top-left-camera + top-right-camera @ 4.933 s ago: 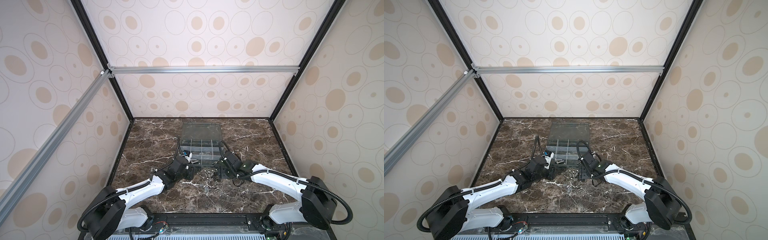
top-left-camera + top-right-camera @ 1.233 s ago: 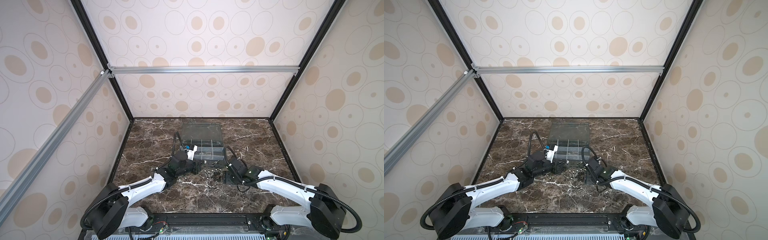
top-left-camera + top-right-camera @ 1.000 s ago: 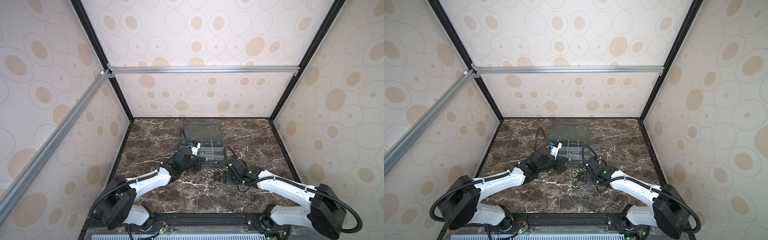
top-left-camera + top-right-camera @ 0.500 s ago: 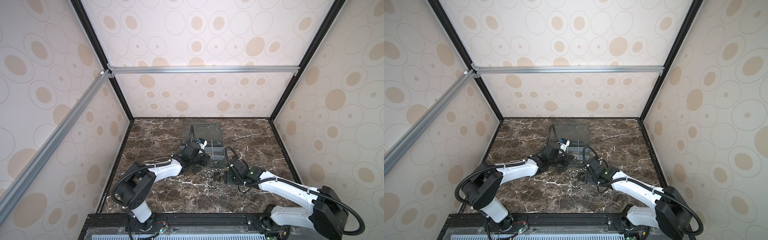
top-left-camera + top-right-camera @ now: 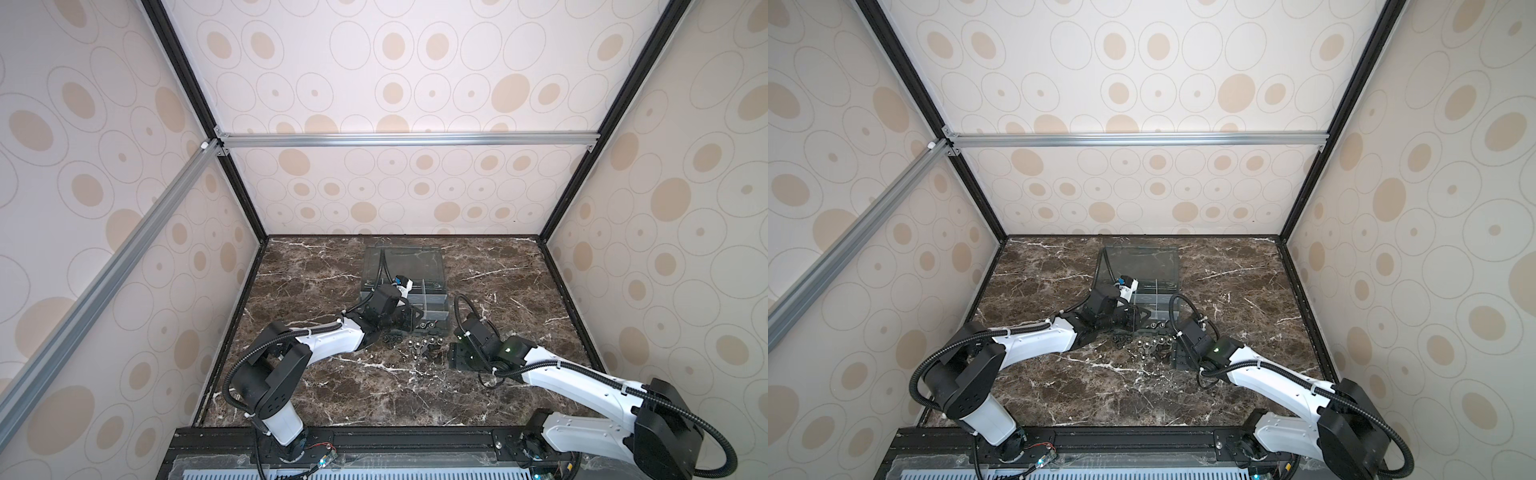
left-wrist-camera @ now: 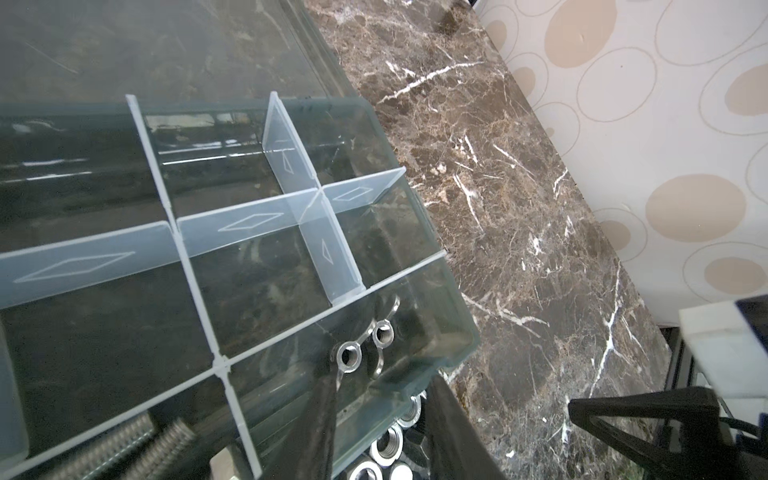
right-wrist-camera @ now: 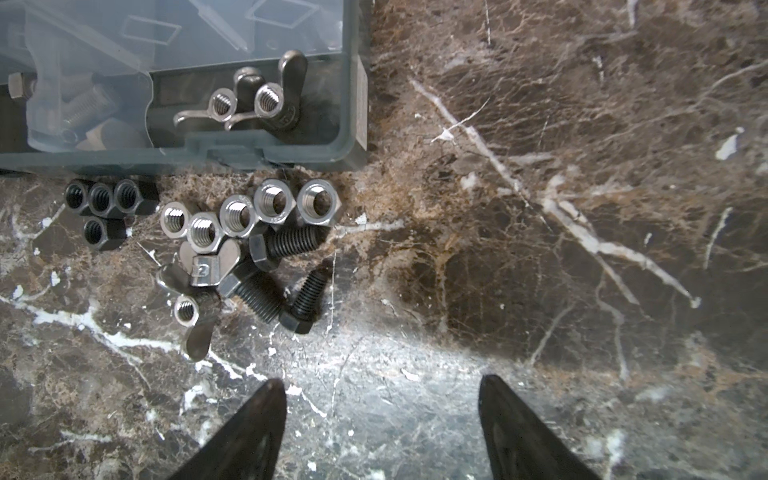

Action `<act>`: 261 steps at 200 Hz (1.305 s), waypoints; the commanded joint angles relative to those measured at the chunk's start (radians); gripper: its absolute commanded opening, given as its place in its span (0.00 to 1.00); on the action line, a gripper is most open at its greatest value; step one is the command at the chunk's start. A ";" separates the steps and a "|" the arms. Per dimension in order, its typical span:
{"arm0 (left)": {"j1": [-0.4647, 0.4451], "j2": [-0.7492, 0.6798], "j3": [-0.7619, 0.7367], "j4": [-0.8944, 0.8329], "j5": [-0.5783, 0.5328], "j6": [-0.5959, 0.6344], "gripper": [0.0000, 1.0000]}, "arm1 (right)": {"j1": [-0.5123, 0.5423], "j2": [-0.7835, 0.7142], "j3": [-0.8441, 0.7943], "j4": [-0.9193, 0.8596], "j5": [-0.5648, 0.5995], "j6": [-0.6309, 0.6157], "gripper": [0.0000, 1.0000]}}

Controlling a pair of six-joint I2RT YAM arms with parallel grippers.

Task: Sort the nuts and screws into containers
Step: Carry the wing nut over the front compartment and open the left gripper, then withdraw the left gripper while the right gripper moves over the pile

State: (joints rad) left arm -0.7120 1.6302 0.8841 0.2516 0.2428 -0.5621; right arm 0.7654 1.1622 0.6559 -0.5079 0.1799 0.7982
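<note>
The left gripper (image 6: 382, 380) was found parted and empty at the corner cell (image 6: 432, 324) of the dark grey translucent plastic organizer box (image 6: 374, 120), where two silvery wing nuts (image 6: 383, 332) lay. It should be lifted straight, clear of the thin clear dividers (image 6: 328, 249). The right gripper (image 7: 382, 390) stood open.
</note>
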 commanded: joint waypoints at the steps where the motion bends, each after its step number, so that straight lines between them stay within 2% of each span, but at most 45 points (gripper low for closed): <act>1: 0.008 -0.077 -0.030 0.007 -0.043 -0.015 0.38 | 0.001 -0.005 0.015 -0.020 0.013 -0.016 0.77; 124: 0.008 -0.307 -0.182 -0.035 -0.150 -0.035 0.41 | 0.001 0.067 0.057 0.014 -0.023 -0.037 0.76; 261: 0.010 -0.477 -0.305 -0.081 -0.252 -0.053 0.43 | 0.053 0.180 0.129 0.052 -0.065 -0.072 0.76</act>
State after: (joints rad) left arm -0.7109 1.1790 0.5888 0.1917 0.0227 -0.5983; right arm 0.8028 1.3251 0.7578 -0.4553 0.1204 0.7368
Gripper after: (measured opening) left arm 0.433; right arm 0.764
